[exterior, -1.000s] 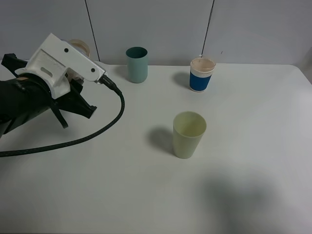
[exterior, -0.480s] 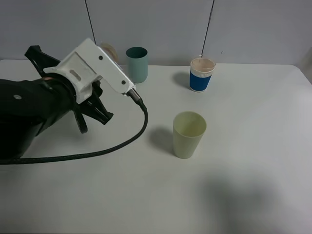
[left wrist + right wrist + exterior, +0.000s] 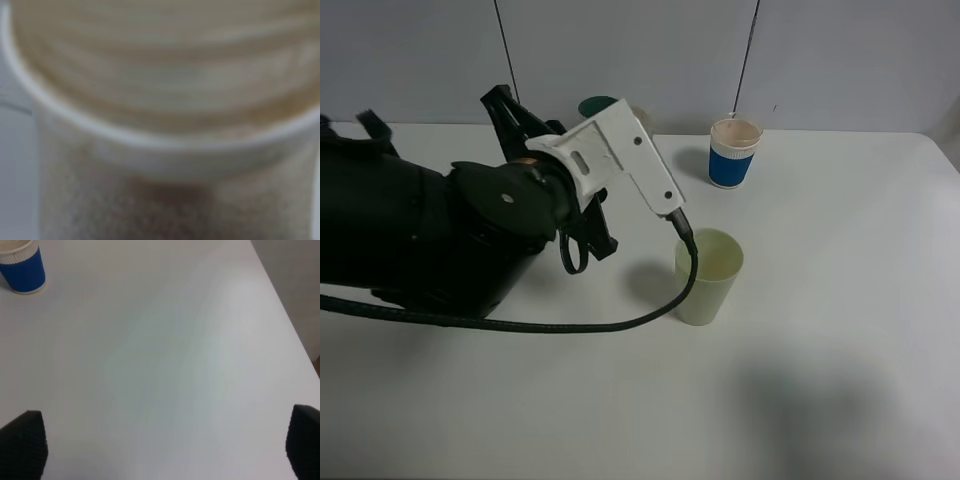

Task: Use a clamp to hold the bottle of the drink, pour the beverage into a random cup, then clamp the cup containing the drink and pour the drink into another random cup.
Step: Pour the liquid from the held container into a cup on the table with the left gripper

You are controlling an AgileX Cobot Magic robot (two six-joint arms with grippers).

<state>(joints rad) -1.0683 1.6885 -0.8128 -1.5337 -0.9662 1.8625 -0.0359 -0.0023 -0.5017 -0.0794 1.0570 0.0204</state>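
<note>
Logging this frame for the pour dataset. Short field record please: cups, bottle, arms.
pale green tumbler: upright, front centre, no liquid seen inside
blue-and-white cup: upright, back right
teal cup: at the back, mostly hidden by left arm
bottle: fills left wrist view, blurred, tan-brown inside
right gripper: open, over the table, holding nothing
pour: not yet begun

On the table (image 3: 840, 330) the tumbler (image 3: 710, 272) stands before the short cup (image 3: 733, 155), the straight cup (image 3: 595, 104) behind-left.
</note>
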